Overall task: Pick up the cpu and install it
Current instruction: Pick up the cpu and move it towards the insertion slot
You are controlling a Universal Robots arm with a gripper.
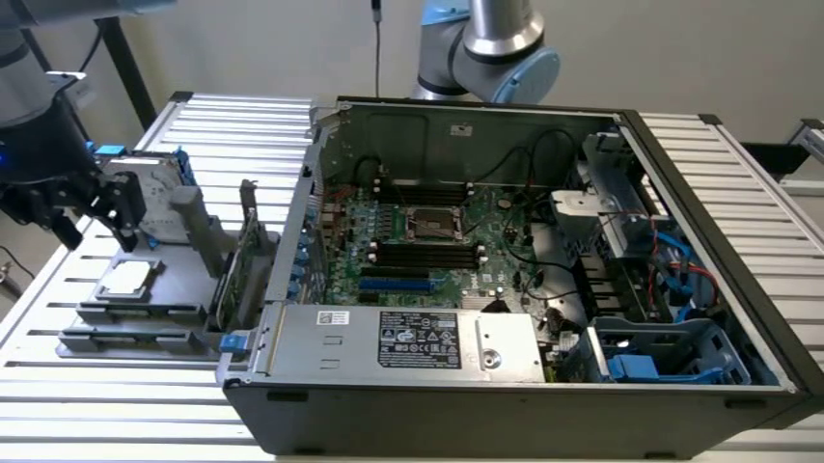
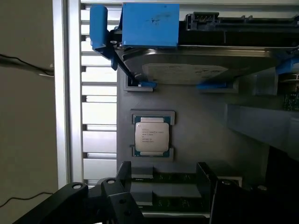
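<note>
Seen with gripper spread wide, empty, at eleven o'clock of the cpu lying flat in a grey tray, nine o'clock of the open computer case.

The cpu is exposed from above; side access is bounded by the hard drive and an upright card standing near it.

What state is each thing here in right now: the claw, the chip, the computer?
gripper: open, holding nothing, close to the cpu.
cpu: lying flat in its grey holder, not picked up.
computer case: side open, motherboard exposed.
hard drive: seated in its blue frame.
</note>
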